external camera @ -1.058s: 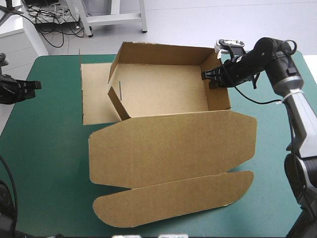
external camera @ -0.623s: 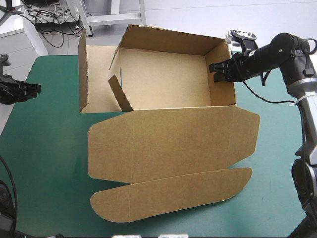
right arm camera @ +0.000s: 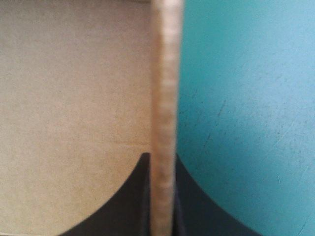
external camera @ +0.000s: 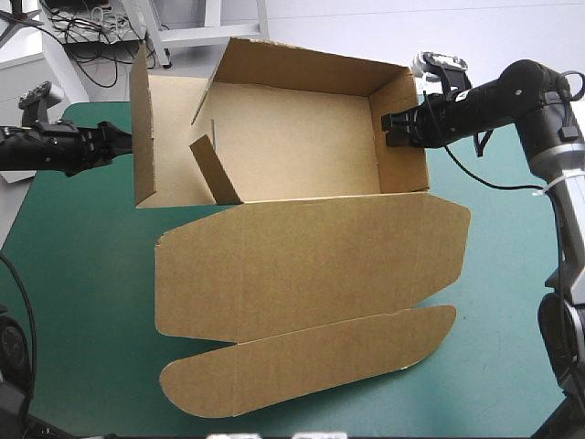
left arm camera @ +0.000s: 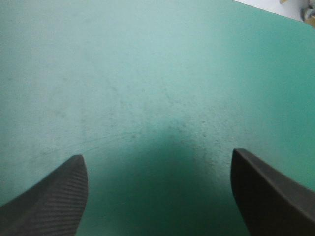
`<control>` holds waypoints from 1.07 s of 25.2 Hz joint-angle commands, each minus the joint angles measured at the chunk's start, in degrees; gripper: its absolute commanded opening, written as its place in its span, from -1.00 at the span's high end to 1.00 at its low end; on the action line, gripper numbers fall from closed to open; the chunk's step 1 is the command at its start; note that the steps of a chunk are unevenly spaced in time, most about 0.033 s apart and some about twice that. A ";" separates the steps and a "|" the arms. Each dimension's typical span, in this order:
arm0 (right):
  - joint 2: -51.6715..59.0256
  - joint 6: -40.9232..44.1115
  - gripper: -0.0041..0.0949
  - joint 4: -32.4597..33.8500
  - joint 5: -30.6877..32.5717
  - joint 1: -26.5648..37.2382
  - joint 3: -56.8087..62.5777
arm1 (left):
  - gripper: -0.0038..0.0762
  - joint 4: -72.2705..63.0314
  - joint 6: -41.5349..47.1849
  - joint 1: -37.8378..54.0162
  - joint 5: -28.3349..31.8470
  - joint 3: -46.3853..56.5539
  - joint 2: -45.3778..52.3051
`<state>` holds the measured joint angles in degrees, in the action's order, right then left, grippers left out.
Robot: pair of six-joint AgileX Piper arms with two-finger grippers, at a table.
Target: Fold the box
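The brown box (external camera: 302,155) stands at the back of the table as an open tray. Its lid (external camera: 311,265) and rounded front flap (external camera: 302,366) lie flat toward me. The left wall (external camera: 142,128) is upright, and a short inner flap (external camera: 215,169) leans inside. My right gripper (external camera: 395,128) is shut on the top edge of the right wall (right arm camera: 165,73), which runs straight between its fingers (right arm camera: 161,156). My left gripper (external camera: 117,144) hovers just outside the left wall, open. Its wrist view shows only the cover between the fingers (left arm camera: 157,155).
The teal-green cover (external camera: 73,274) shows on both sides of the lid and in front of it. The table's left edge (external camera: 14,219) runs close under my left arm. The right arm's black cable (external camera: 475,178) hangs over the right side.
My left arm has come in from the table's left edge to the box's left wall and its fingers have opened. The box has been tipped up and its left wall now stands upright.
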<state>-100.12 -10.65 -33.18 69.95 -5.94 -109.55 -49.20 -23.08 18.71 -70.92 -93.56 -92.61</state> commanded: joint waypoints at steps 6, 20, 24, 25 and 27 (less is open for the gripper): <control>-0.10 1.64 0.95 -1.10 -5.96 -2.01 -1.49 | -0.50 -8.23 -2.02 -4.32 -2.67 -1.40 3.67; -4.82 1.73 0.95 -1.72 -9.89 -3.63 -1.59 | -0.38 -8.61 -1.38 -5.90 -2.67 -1.40 7.51; -5.82 1.61 0.95 -1.48 -11.44 -5.01 -1.59 | -0.33 -10.76 -1.38 -7.75 -2.67 -1.40 8.13; -5.93 1.61 0.95 -1.48 -12.10 -5.28 -1.59 | -0.32 -10.60 -1.38 -8.10 -2.67 -1.40 8.14; -5.93 1.61 0.95 -1.85 -13.40 -5.72 -1.59 | -0.32 -10.38 -1.38 -9.33 -2.67 -1.40 8.28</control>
<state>-109.33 -9.32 -31.25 60.47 -11.25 -109.55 -55.15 -24.88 10.83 -71.03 -93.56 -86.92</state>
